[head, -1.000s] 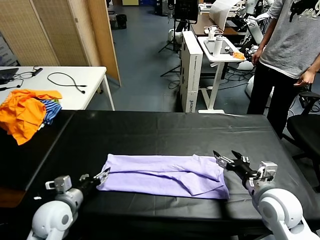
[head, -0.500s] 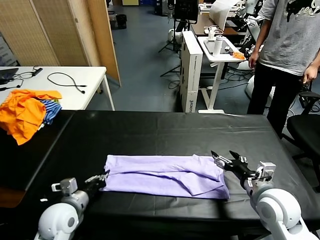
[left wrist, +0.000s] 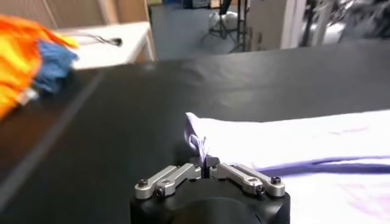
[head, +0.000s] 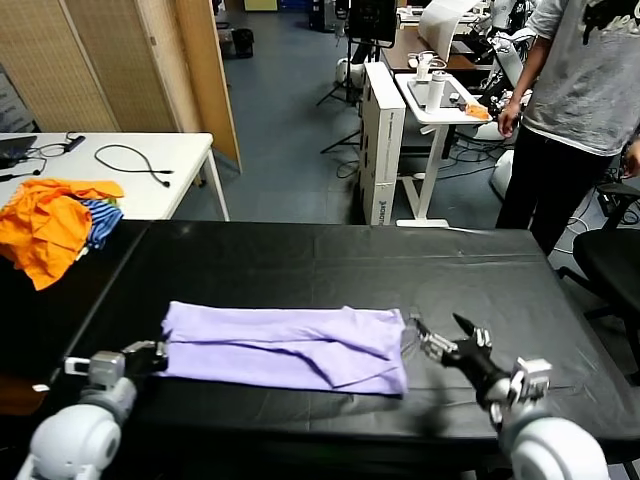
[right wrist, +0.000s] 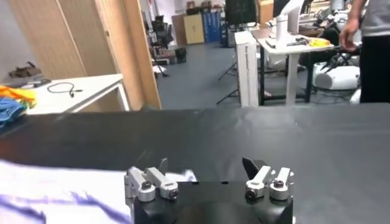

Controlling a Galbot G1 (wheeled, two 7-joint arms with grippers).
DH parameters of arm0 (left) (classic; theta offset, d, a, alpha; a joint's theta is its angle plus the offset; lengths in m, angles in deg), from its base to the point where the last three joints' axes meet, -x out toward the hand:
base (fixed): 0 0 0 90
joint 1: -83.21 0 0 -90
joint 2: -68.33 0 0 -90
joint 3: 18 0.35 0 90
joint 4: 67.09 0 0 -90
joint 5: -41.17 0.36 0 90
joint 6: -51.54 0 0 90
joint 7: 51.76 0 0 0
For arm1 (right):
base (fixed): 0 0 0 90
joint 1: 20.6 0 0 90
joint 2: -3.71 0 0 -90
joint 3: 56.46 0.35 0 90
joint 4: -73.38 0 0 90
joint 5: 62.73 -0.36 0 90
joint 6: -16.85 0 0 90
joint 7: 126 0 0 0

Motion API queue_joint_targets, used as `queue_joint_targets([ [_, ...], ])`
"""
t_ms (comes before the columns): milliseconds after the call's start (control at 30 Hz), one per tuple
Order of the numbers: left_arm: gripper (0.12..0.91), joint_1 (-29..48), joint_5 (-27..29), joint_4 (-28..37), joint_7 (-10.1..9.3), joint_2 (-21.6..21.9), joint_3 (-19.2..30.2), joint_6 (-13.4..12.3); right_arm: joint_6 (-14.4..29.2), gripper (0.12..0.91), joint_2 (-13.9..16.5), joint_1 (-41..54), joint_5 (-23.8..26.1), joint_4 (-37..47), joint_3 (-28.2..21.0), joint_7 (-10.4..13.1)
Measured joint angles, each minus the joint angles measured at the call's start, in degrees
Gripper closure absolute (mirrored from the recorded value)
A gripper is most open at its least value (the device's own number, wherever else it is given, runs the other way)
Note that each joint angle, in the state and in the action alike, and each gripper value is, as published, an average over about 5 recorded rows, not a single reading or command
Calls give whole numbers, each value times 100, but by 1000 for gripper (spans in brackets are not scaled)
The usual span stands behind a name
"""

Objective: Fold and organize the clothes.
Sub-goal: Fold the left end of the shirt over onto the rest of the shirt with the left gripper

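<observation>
On the near half of the black counter (head: 330, 265): lavender T-shirt (head: 285, 346), folded into a long flat band running across, plain side up, with one diagonal flap lying over its right half. Lies flat except at the left end, where a small tuft of cloth rises into the left end effector (head: 150, 357).

Left end effector: low at the shirt's left edge, jaws pinched together on that corner of fabric; from the left wrist, seen as a thin fold of cloth (left wrist: 202, 148) nipped between the closed tips (left wrist: 205, 171).

Right end effector (head: 440, 337): just beside the shirt's right end, jaws spread wide, holding nothing. Not touching the hem, only close to it. From the right wrist, seen with both fingers (right wrist: 162, 166) well apart above the counter, and the shirt's pale edge (right wrist: 55, 189) off to one side.

Farther out, at the counter's far left corner: heap of orange and blue-striped clothing (head: 55, 222), well apart from the shirt. Behind it, a white table (head: 150, 160) with a black cable. Beyond the counter's far right corner: standing person (head: 575, 110) in a grey shirt and black trousers, next to a small white stand.
</observation>
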Motion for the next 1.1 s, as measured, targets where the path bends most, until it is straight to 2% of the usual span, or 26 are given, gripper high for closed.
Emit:
queue_joint_targets([
  [200, 857, -189, 333, -149, -17, 439, -352, -251, 266, 118, -169, -414, 404, 87, -4, -9],
  [267, 857, -216, 352, -231, -63, 462, -374, -236, 288, 118, -209, -460, 495, 126, -31, -12],
  [333, 857, -226, 182, -347, -170, 438, -354, -117, 294, 118, -247, -486, 568, 152, -60, -13],
  [433, 857, -207, -473, -616, -449, 312, -258, 212, 294, 118, -297, -517, 641, 163, -85, -14],
  [567, 857, -96, -1795, -1083, -967, 4, -22, 655, 301, 118, -367, -567, 724, 176, -60, -19],
  [667, 857, 21, -2668, -1386, -1303, -256, 220, 774, 331, 118, -443, -597, 818, 232, -40, -43],
  [733, 857, 105, -3106, -1522, -1425, -428, 401, 791, 356, 118, -507, -609, 897, 280, -40, -71],
  [867, 857, 292, -3548, -1606, -1485, -771, 802, 765, 398, 118, -650, -656, 1040, 347, -40, -119],
  [1100, 857, 725, -3577, -1329, -1456, -1276, 1577, 701, 551, 118, -868, -806, 1267, 413, 30, -166],
])
